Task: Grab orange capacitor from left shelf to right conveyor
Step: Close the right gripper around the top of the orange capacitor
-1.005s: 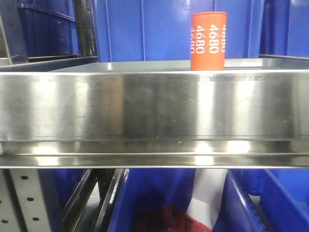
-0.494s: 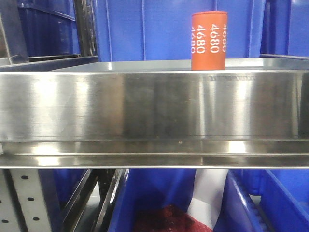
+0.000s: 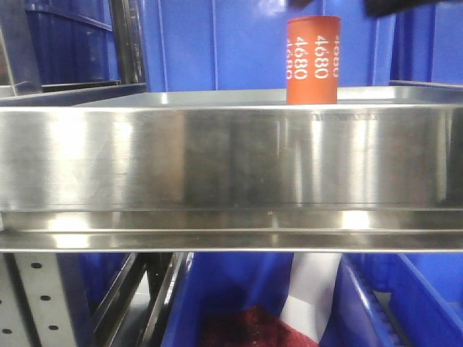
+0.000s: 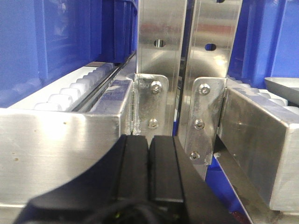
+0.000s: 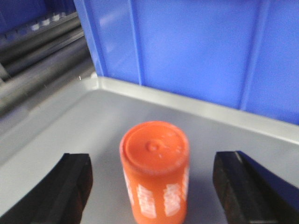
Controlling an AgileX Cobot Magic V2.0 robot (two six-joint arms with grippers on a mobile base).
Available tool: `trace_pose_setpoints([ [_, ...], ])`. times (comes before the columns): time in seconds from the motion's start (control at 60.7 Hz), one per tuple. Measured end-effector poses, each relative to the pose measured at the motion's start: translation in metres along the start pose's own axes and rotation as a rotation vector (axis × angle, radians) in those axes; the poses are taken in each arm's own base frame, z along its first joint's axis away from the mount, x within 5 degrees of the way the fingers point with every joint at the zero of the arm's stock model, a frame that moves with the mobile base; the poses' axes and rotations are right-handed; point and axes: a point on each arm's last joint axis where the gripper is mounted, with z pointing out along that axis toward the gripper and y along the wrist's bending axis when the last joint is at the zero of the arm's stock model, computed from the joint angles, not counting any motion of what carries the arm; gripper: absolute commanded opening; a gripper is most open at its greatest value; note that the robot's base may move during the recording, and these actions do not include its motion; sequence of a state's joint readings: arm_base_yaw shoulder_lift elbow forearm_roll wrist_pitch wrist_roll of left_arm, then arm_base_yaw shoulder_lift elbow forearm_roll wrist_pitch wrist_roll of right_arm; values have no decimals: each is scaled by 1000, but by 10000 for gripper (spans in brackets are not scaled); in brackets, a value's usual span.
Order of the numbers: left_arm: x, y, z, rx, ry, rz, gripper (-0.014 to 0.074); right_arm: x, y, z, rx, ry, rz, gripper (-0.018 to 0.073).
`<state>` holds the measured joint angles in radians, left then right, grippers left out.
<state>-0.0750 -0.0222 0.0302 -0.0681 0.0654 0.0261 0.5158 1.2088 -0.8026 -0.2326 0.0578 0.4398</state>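
The orange capacitor (image 3: 313, 61) stands upright on the left shelf (image 3: 217, 159), behind its tall shiny front lip, right of centre. In the right wrist view the capacitor (image 5: 155, 168) sits between the spread black fingers (image 5: 70, 186) of my right gripper (image 5: 153, 161), which is open and clear of it on both sides. Dark fingers (image 3: 405, 6) show at the top edge of the front view, above the capacitor. My left gripper (image 4: 149, 140) is shut on nothing, facing steel shelf posts. The right conveyor is out of view.
Blue plastic bins (image 3: 217, 43) stand close behind the capacitor, and more bins (image 3: 405, 303) sit below the shelf. A perforated grey upright (image 3: 36, 303) is at lower left. Bolted steel uprights (image 4: 161, 46) and white rollers (image 4: 79, 88) lie ahead of the left gripper.
Dark parts of my right gripper have come into the top edge of the front view above the capacitor. The capacitor has not moved.
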Motion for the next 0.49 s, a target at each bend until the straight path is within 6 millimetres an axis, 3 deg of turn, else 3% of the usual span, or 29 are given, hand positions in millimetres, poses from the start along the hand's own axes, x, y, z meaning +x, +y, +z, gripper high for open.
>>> trace_pose_setpoints([
  [0.346,0,0,0,0,0,0,-125,16,-7,35,7,43,7,616],
  [0.428,0,0,0,0,0,0,-125,20,-8,39,10,57,8,559],
  [0.494,0,0,0,0,0,0,-125,21,-8,41,10,62,8,452],
])
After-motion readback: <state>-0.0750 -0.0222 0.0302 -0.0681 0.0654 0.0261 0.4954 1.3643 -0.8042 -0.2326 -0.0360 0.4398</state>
